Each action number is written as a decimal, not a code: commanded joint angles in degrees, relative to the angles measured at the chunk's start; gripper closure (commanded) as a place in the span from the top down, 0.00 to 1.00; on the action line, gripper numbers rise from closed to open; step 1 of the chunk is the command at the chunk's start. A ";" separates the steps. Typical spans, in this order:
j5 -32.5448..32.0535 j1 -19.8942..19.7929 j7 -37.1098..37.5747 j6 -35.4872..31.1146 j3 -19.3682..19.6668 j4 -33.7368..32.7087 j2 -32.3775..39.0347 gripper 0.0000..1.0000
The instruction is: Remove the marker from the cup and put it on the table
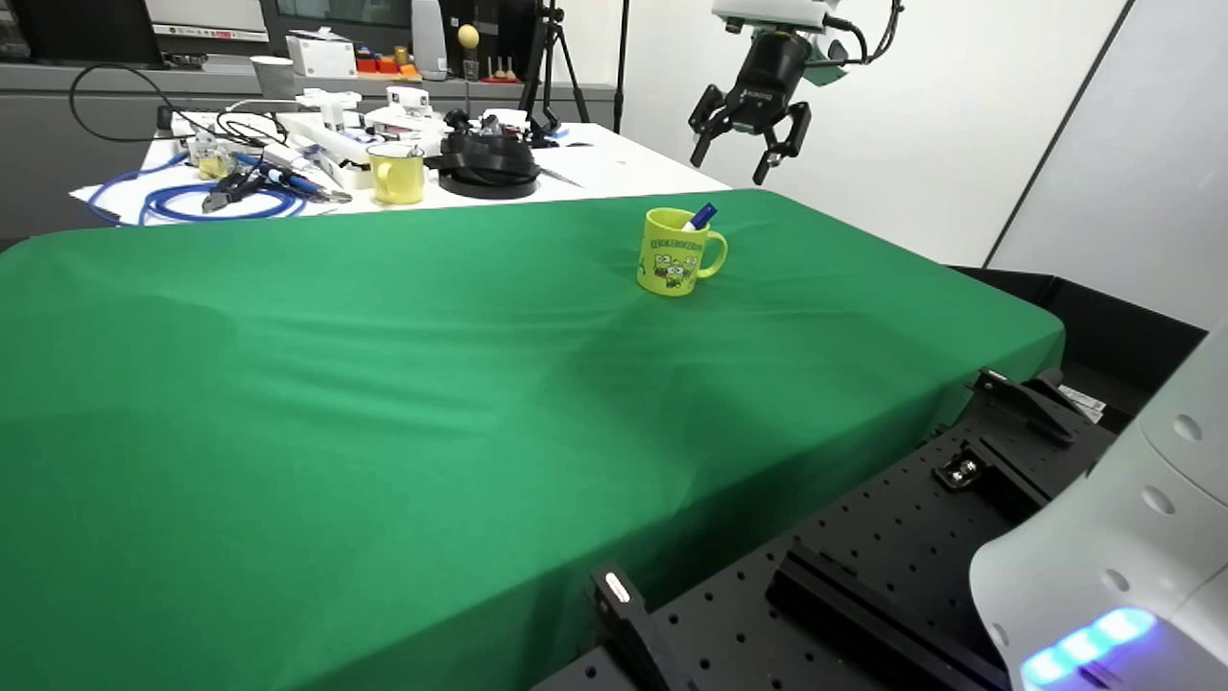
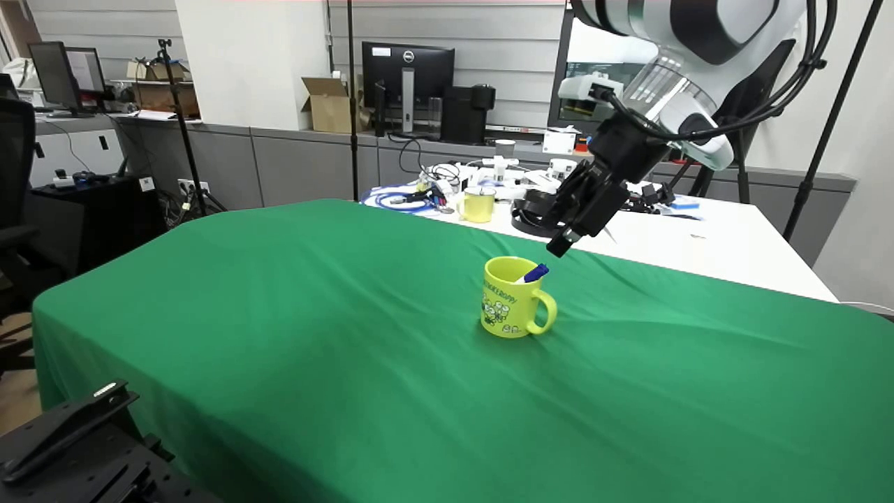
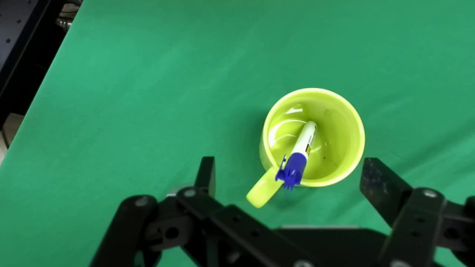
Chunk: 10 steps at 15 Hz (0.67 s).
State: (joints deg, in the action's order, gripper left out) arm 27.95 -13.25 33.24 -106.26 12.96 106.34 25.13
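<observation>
The bright yellow cup [image 1: 669, 257] stands upright on the green-covered table [image 1: 384, 403]; it also shows in an exterior view [image 2: 501, 304] and in the wrist view [image 3: 345, 137]. The marker [image 3: 301, 150] leans inside the cup. Its white body points down into the cup and its blue cap rests over the rim by the handle; the cap also shows in both exterior views [image 1: 702, 217] [image 2: 536, 273]. My gripper [image 1: 729, 169] is open and empty above the cup, fingers pointing down. In the wrist view the fingers [image 3: 288, 165] stand wide apart on either side of the cap, not touching it.
A white table [image 2: 740, 244] behind the green one holds cables, a black gear pile [image 1: 489, 163] and a paler yellow cup [image 1: 397, 175]. A black perforated mounting plate [image 1: 767, 614] runs along the green table's edge. A tripod [image 1: 552, 67] stands behind.
</observation>
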 commanded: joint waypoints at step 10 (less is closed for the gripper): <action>1.61 -0.72 -0.46 -2.03 -0.59 -2.06 3.89 1.00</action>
State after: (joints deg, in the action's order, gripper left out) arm 28.29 -13.21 32.77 -108.54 12.92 106.23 27.38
